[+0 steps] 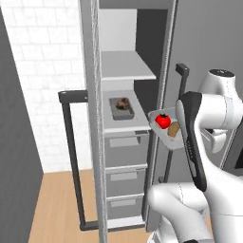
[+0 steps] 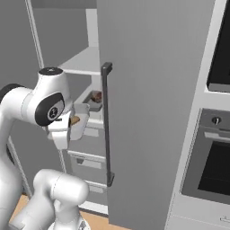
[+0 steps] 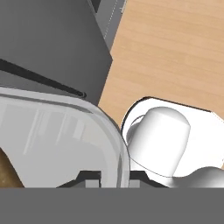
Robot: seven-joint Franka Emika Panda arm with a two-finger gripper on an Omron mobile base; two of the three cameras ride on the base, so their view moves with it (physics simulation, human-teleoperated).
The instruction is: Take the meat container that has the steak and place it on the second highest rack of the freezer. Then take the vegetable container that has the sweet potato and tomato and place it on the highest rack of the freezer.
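The freezer (image 1: 91,118) stands open. On its second shelf sits the meat container (image 1: 122,108) with the dark steak (image 1: 123,102) inside; in the right base view it shows as the meat container (image 2: 95,101). The highest rack (image 1: 127,66) above it is bare. My gripper (image 3: 116,177) is shut on the rim of the clear vegetable container (image 3: 111,140), which hangs in the air right of the shelves, in front of the right door. In that vegetable container (image 1: 165,128) lie the red tomato (image 1: 163,121) and the sweet potato (image 1: 173,128). My forearm covers the gripper in the left base view.
The freezer's left door swings out with its dark bar handle (image 1: 71,142). The closed right door carries another long handle (image 2: 106,126). Grey drawers (image 1: 124,178) fill the lower freezer. A black oven (image 2: 214,166) stands to the right. Wood floor (image 3: 175,52) lies below.
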